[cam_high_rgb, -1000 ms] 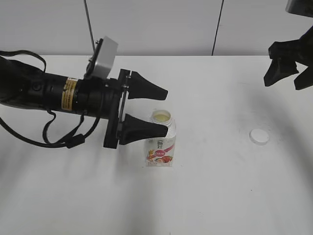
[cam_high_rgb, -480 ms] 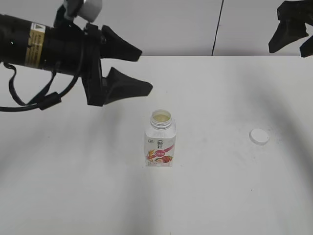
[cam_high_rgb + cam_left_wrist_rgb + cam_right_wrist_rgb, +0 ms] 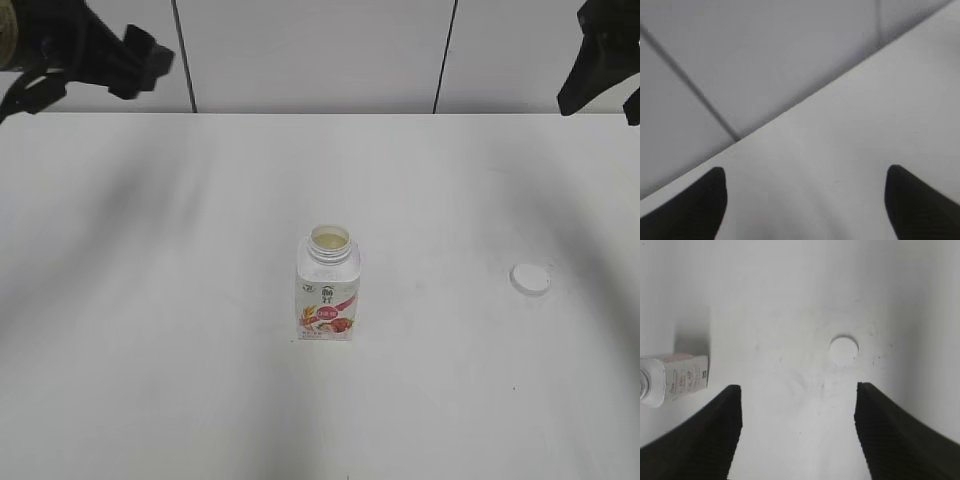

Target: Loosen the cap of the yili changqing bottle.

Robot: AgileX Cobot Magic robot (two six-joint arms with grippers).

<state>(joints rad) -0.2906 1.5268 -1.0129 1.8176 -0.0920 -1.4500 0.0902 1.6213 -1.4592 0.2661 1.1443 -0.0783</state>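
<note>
The bottle [image 3: 328, 286] stands upright mid-table [image 3: 180, 330], neck uncovered, and the cap [image 3: 529, 278] lies flat well off to its right. The left gripper [image 3: 805, 200] is up by the back wall [image 3: 310, 50], jaws wide apart, holding nothing. The right gripper [image 3: 797, 432] hangs high, jaws spread too, cap below it.

bottle [image 3: 328, 285]: white (red-pink fruit label) | cap [image 3: 529, 279]: white | table [image 3: 150, 300]: white
</note>
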